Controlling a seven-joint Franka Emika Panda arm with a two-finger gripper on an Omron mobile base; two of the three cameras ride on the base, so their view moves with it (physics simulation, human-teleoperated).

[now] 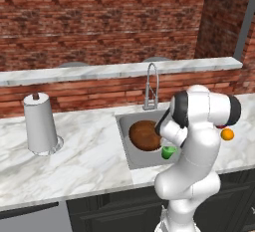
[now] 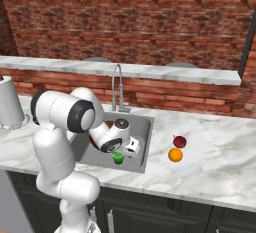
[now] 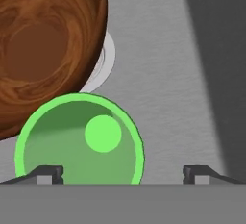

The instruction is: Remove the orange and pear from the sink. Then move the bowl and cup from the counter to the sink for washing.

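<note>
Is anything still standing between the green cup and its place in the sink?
Nothing visible. The cup already stands upright on the sink floor beside the bowl, with the open gripper just above it.

You've got one bowl and one cup in the one sink, cup at the bowl's 5 o'clock in the hand view. One orange, one pear on the counter. One tap, one paper towel roll.
</note>
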